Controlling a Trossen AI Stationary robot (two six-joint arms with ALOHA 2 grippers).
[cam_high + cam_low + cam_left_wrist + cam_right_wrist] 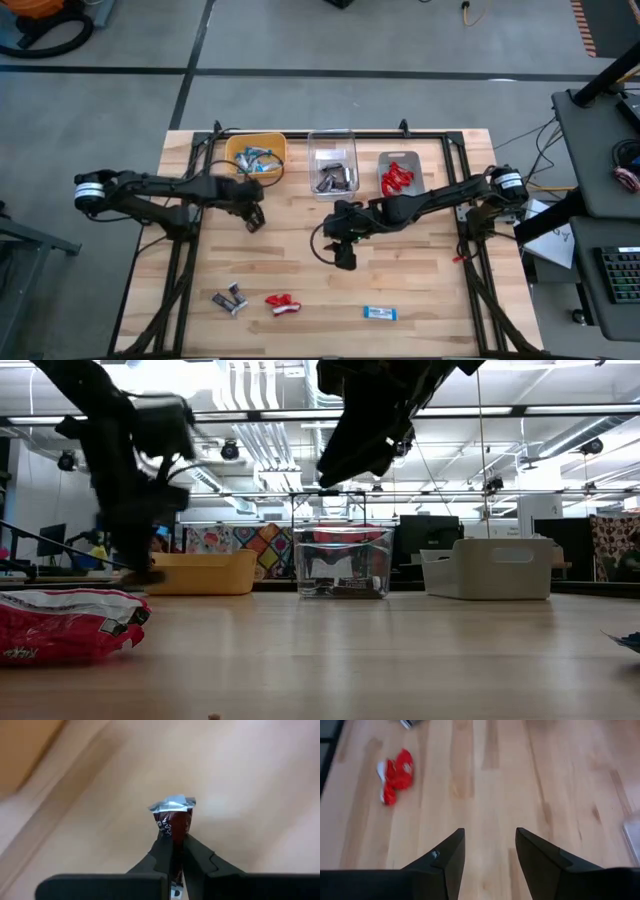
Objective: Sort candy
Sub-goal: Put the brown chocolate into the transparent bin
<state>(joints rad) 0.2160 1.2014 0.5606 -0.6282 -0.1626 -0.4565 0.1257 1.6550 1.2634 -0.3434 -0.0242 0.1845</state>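
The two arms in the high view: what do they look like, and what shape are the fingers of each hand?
Both arms are dark, slim, jointed links. The left arm and the right arm each carry a pale silvery cylinder near the base, and thin black cables trail beside them. The right hand has two black, wedge-shaped fingers with slanted inner faces. The left hand has matching black fingers that taper to narrow tips.

1. Brown candy [172,822] pinched in the left gripper [173,851]: white letters on the wrapper, too smeared to read.
2. Red candy [65,625] up close (low view): some print, unreadable too.
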